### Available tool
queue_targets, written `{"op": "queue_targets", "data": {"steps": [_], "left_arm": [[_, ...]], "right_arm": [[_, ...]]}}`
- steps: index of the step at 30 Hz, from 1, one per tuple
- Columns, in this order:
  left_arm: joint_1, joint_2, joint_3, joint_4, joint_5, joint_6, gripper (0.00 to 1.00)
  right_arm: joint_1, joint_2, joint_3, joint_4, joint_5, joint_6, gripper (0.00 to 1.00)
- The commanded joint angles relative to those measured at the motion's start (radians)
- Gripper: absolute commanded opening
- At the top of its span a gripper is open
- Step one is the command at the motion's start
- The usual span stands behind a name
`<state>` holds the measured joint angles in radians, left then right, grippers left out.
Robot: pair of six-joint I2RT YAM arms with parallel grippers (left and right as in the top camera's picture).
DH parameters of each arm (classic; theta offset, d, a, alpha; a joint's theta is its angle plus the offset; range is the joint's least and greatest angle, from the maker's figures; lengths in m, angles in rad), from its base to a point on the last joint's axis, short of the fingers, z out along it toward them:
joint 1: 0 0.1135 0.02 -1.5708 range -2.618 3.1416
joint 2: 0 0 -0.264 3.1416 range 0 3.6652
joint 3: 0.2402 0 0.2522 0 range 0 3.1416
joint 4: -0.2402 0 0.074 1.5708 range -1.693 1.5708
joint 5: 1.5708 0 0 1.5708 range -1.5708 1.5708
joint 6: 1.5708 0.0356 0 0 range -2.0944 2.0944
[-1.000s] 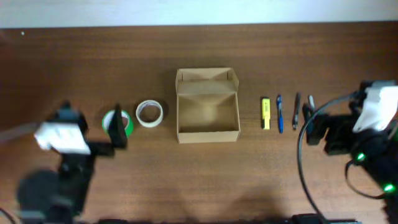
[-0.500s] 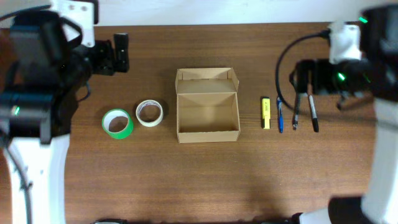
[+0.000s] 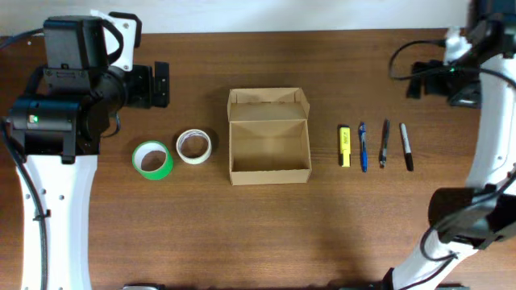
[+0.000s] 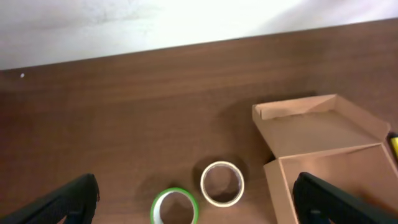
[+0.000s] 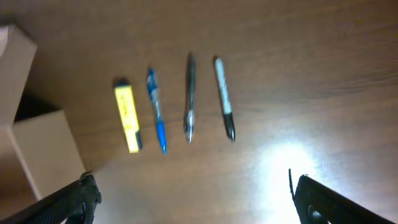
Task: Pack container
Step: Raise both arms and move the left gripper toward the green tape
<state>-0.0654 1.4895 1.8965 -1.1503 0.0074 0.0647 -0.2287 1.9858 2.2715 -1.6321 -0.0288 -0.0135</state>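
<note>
The container [image 3: 269,149], an open tan cardboard box with its flap lid folded back, stands mid-table with nothing in it; it also shows as the container [image 4: 326,165] and the container [image 5: 34,146] in the wrist views. Left of it lie a green tape roll [image 3: 152,159] and a cream tape roll [image 3: 193,147]. To its right lie a yellow highlighter [image 3: 344,147], a blue pen [image 3: 363,147], a dark pen [image 3: 384,144] and a black marker [image 3: 406,147]. My left gripper [image 3: 160,84] hovers open at the back left, high above the rolls. My right gripper [image 3: 419,80] hovers open at the back right, above the pens.
The brown wooden table [image 3: 266,234] ends at a white wall along the back. In the left wrist view the green tape roll [image 4: 175,206] and cream tape roll [image 4: 222,183] lie between my open fingers, far below. A bright glare spot marks the wood in the right wrist view.
Both arms have swung from the middle of the table's sides to the back, the left to the back left and the right to the back right. Both grippers stayed open and nothing on the table moved.
</note>
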Motion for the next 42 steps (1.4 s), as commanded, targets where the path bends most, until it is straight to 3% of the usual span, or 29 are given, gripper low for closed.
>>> {"op": "queue_targets", "data": {"steps": [1,5,10,23,28,36,42], "left_arm": [[-0.004,-0.010,0.019,-0.006,-0.023,0.019,1.00],[-0.004,-0.010,0.019,-0.012,-0.022,0.019,1.00],[-0.004,-0.010,0.019,-0.019,-0.022,0.019,0.99],[-0.004,-0.010,0.019,-0.018,-0.024,0.020,0.99],[-0.004,-0.010,0.019,0.011,-0.078,0.019,1.00],[0.009,0.040,0.018,-0.042,-0.086,0.019,0.99],[0.009,0.163,0.016,-0.092,-0.083,0.019,0.99]], "right_arm": [[-0.034,0.039,0.016,0.033,-0.076,-0.029,0.99],[-0.037,0.103,0.016,0.042,-0.079,-0.069,0.99],[-0.034,0.201,0.016,0.023,-0.241,-0.167,0.99],[0.026,0.324,0.017,-0.026,-0.236,-0.174,1.00],[0.125,0.291,0.093,-0.066,-0.185,-0.161,0.96],[0.283,0.127,0.471,-0.067,-0.085,-0.100,0.99],[0.377,-0.011,0.535,-0.067,-0.017,-0.074,0.99]]}}
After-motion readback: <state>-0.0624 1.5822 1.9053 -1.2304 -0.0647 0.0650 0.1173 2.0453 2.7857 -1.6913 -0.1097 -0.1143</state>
